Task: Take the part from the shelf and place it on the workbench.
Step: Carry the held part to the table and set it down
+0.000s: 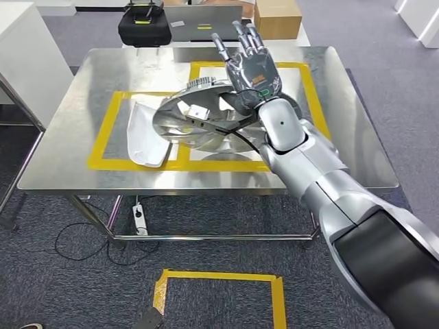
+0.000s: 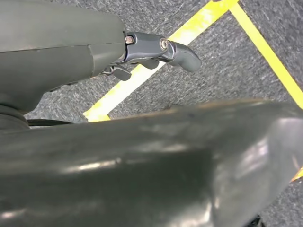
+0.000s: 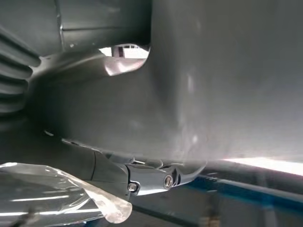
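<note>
A humanoid robot's right robot hand (image 1: 252, 68) hovers over a steel worktop (image 1: 77, 110), fingers spread and raised, holding the round, shiny pressed-metal part (image 1: 202, 127) above the worktop over a rectangle of yellow tape (image 1: 106, 130). The part sits just below and to the palm side of the robot hand, its near rim passing under the wrist; the part is held between the thumb and palm. The tape outline appears to mark the drop zone, which would explain why the part is held above it, and the robot hand has not yet released the part, so the placing is not yet done. A white curved moulded sheet (image 1: 145, 137) lies just beyond the part on the side away from the robot hand, partly tucked beneath the metal rim. In the right wrist view a dark finger (image 3: 157, 177) shows against grey blur, beside a clear glossy edge that is hard to identify. The left robot hand (image 2: 157, 49) hangs over grey carpet with yellow floor tape (image 2: 143, 75); one dark finger is visible and extended, the rest hidden behind the robot's own body, so its posture cannot be told. A black case (image 1: 145, 24) and a brown cardboard box (image 1: 277, 17) beyond the worktop are cut off by the frame edge.
</note>
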`<action>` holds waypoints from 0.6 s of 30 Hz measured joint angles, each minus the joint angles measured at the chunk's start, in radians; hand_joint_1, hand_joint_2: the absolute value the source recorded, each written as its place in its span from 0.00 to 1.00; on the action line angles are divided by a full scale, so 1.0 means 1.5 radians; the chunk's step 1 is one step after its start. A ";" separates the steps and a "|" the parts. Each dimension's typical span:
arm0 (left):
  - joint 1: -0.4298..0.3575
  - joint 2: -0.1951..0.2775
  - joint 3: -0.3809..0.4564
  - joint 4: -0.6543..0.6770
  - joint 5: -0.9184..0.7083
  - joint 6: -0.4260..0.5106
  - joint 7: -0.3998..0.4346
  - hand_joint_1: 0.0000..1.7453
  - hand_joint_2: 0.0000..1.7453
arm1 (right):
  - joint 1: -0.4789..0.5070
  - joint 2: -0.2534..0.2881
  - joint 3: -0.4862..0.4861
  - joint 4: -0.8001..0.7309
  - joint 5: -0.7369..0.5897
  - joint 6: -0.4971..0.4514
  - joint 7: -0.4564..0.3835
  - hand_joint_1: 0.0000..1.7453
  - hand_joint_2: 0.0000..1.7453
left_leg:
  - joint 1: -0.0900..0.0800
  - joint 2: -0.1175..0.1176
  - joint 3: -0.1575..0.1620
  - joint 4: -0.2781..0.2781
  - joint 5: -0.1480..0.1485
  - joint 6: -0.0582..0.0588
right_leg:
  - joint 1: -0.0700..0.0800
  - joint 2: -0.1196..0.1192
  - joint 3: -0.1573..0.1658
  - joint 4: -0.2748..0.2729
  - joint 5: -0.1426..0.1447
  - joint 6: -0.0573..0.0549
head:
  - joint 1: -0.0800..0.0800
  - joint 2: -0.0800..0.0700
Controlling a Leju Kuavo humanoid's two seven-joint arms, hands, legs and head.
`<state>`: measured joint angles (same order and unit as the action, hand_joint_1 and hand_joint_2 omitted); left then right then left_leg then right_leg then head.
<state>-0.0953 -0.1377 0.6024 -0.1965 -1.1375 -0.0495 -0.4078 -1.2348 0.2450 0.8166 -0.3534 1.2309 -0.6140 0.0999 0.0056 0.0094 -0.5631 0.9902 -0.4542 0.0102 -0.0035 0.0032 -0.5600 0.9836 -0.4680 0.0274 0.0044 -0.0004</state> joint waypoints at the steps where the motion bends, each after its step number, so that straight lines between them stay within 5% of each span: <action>1: 0.000 0.000 -0.003 0.000 0.000 0.001 0.000 0.00 0.00 | 0.009 -0.001 -0.013 -0.007 0.001 -0.018 -0.001 0.00 0.00 | 0.001 0.000 -0.001 0.000 0.001 -0.003 | 0.000 0.000 -0.003 -0.001 0.002 -0.004 | 0.000 0.000; 4: 0.001 -0.002 -0.008 0.000 0.000 0.004 0.000 0.00 0.00 | 0.044 -0.005 -0.059 -0.049 0.024 -0.040 -0.002 0.00 0.00 | 0.002 -0.002 -0.017 0.030 -0.020 -0.013 | -0.004 -0.002 -0.002 -0.005 0.005 -0.014 | -0.002 0.000; 7: 0.002 -0.004 -0.009 0.000 0.000 0.007 0.000 0.00 0.00 | 0.091 -0.007 -0.111 -0.105 0.048 -0.046 -0.010 0.00 0.00 | 0.004 -0.002 -0.081 0.160 -0.077 -0.019 | -0.003 -0.004 -0.001 -0.005 0.003 -0.020 | -0.006 0.000; 9: 0.003 -0.004 -0.010 0.000 0.000 0.008 0.000 0.00 0.00 | 0.115 -0.008 -0.140 -0.131 0.054 -0.046 -0.014 0.00 0.00 | 0.004 -0.003 -0.103 0.195 -0.073 -0.019 | -0.002 -0.003 0.000 -0.003 0.000 -0.021 | -0.006 0.000; 13: 0.003 -0.004 -0.011 0.000 0.001 0.010 0.000 0.00 0.00 | 0.140 -0.010 -0.177 -0.170 0.069 -0.048 -0.023 0.00 0.00 | 0.001 -0.003 -0.050 0.051 0.017 -0.006 | 0.001 0.000 0.002 0.003 -0.010 -0.018 | -0.006 0.000; 18: 0.003 -0.006 -0.012 0.000 0.004 0.017 0.000 0.00 0.00 | 0.225 -0.011 -0.240 -0.254 0.141 -0.052 -0.068 0.00 0.00 | 0.001 -0.007 -0.035 0.010 0.013 0.008 | 0.003 -0.004 -0.010 0.010 -0.021 -0.002 | -0.005 0.000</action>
<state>-0.0908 -0.1473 0.5838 -0.1968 -1.1312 -0.0240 -0.4079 -0.8979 0.2290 0.4561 -0.7351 1.4419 -0.6915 -0.0022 0.0072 -0.0007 -0.6163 1.0059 -0.4352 0.0215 0.0005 -0.0023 -0.5746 0.9987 -0.4994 0.0249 -0.0035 -0.0004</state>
